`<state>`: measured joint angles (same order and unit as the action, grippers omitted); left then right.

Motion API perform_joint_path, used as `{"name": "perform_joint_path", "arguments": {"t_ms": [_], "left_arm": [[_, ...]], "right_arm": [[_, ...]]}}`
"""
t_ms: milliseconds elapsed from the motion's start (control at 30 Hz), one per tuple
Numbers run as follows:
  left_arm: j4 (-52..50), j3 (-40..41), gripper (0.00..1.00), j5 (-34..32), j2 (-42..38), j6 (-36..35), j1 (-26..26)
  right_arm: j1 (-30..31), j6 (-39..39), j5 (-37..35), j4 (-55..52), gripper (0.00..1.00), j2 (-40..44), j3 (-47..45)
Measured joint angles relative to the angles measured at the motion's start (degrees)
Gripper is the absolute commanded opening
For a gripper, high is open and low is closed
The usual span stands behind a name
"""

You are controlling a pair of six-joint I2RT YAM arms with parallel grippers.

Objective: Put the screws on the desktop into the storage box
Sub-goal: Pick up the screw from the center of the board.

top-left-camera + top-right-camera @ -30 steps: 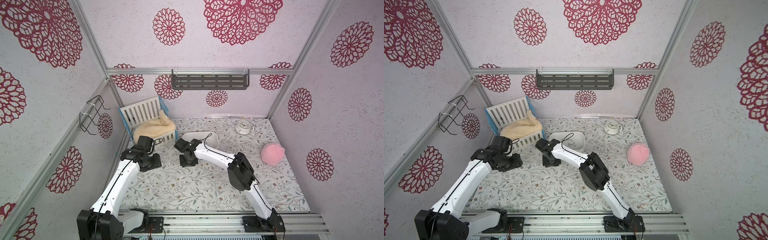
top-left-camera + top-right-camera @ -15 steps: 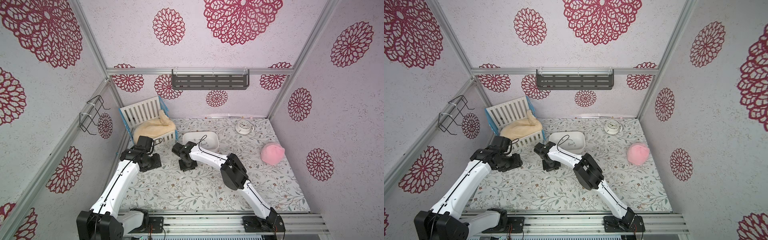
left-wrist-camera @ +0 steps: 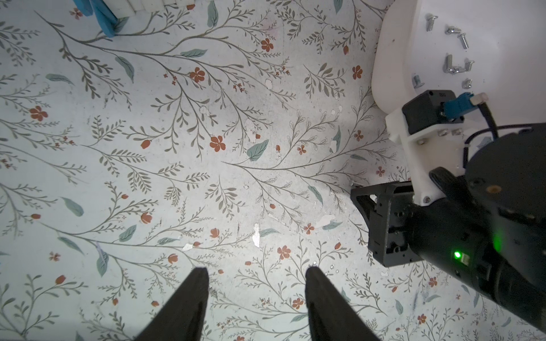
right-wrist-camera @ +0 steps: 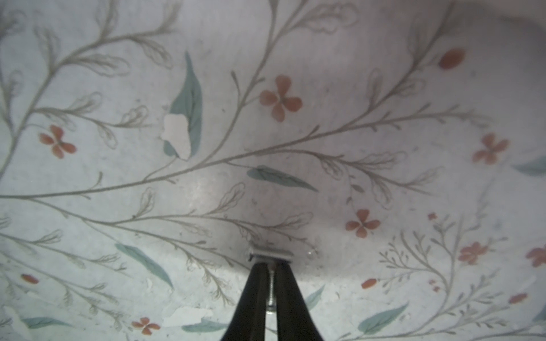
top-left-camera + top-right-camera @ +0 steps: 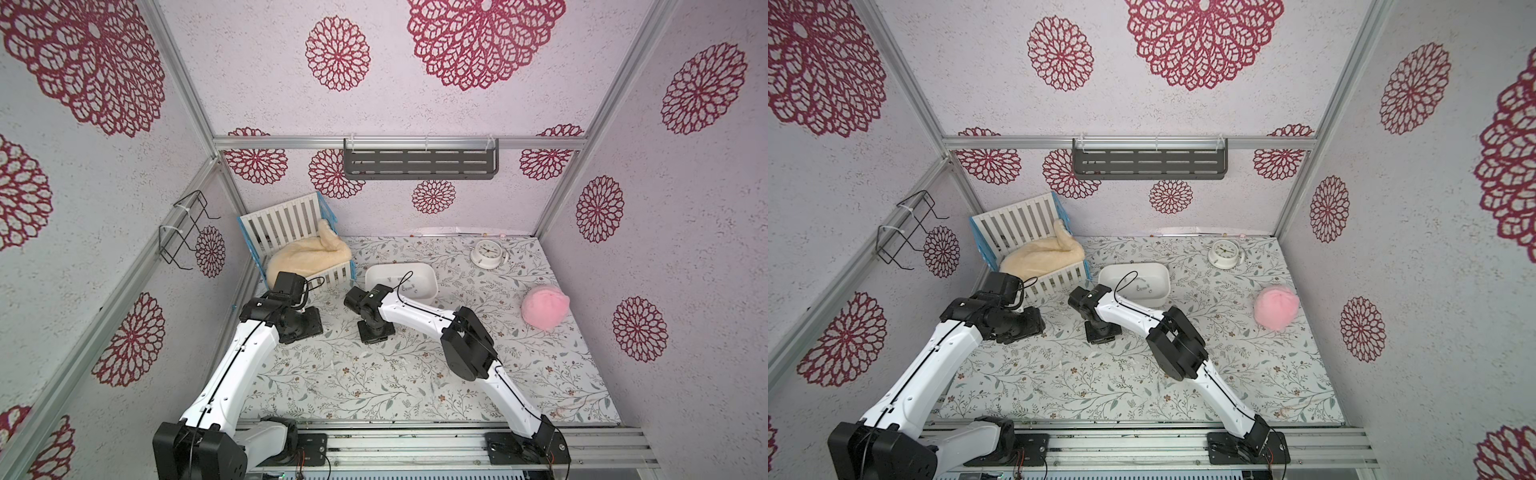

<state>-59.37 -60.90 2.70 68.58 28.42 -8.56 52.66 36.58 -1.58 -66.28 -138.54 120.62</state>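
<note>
Right wrist view had my right jaws pressed onto a screw [image 4: 270, 255], pinching its thin shaft just under the flat head. The head sat at the tip end, on or just above the flowered bench [image 4: 384, 124]; I could not tell which. I judged it light, hard and slick, likely to swivel or squirt free, so a hold on the shaft close to the head suited it best. My left jaws hung spread and empty over bare bench. In a top view the storage box [image 5: 417, 269] sat near my right jaws, at about one o'clock. The left wrist view showed a handful of loose screws [image 3: 449, 62] already on its floor, with room to spare.
</note>
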Motion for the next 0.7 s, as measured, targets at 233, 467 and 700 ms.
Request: {"name": "perform_joint_path", "arguments": {"t_ms": [233, 467, 700], "left_arm": [[0.0, 0.0, 0.58, 0.1, 0.0, 0.1, 0.0], [0.0, 0.0, 0.58, 0.1, 0.0, 0.1, 0.0], [0.0, 0.0, 0.58, 0.1, 0.0, 0.1, 0.0]], "right_arm": [[0.0, 0.0, -0.1, 0.2, 0.03, 0.2, -0.3], [0.0, 0.0, -0.1, -0.6, 0.00, 0.5, -0.3], [0.0, -0.2, -0.2, -5.1, 0.00, 1.1, -0.3]]}}
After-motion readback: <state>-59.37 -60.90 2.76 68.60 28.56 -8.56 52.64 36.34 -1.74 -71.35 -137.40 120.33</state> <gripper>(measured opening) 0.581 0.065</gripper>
